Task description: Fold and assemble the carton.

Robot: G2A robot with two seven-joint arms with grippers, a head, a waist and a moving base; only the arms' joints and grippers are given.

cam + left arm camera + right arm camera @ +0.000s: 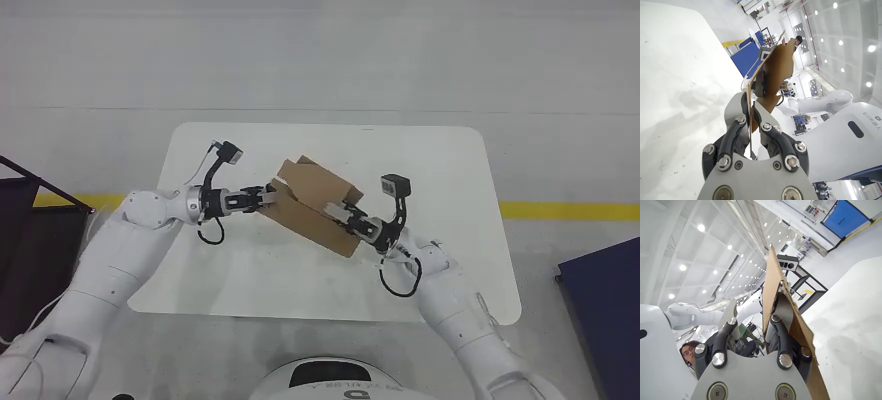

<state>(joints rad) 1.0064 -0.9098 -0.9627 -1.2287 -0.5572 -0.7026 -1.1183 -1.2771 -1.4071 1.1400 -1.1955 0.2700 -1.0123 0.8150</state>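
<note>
Overhead, the carton [318, 205] hangs over the table [440, 170] between both grippers: the left gripper [748, 106] has its fingers pinched tight on one thin edge, while the right gripper [757, 306] stands about half open, a panel lying against one finger, the other clear.

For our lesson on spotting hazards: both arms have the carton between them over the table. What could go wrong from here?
1. The left pincer is shut on only a thin edge of the carton, so the card might slip out or tear.
2. The right pincer is open around a panel, so the carton could swing on the single grip.
3. The card edge near it looks ragged and may rip further.
</note>
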